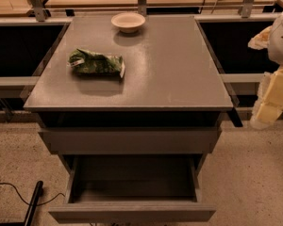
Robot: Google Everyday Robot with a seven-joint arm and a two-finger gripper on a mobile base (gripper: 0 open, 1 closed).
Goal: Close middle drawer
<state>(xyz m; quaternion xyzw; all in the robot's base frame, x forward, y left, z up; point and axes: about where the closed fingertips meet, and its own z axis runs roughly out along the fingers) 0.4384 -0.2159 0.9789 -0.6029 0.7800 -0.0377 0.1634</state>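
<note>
The grey cabinet [179, 74] stands in the middle of the camera view. The middle drawer [132, 212] is pulled far out at the bottom of the view, its plain flat front nearest me. Its shallow box [134, 185] looks empty. Above it, the top drawer front [129, 141] sticks out a little from under the cabinet top. No third drawer shows. My gripper [272, 100], pale yellow, hangs at the right edge of the view. It is beside the cabinet top's right front corner, above and well to the right of the open drawer, touching nothing.
A white bowl [128, 21] sits at the back of the cabinet top and a green snack bag [96, 63] at its left. A black cable and post [32, 202] lie on the speckled floor at the lower left. Metal rails [19, 81] run either side.
</note>
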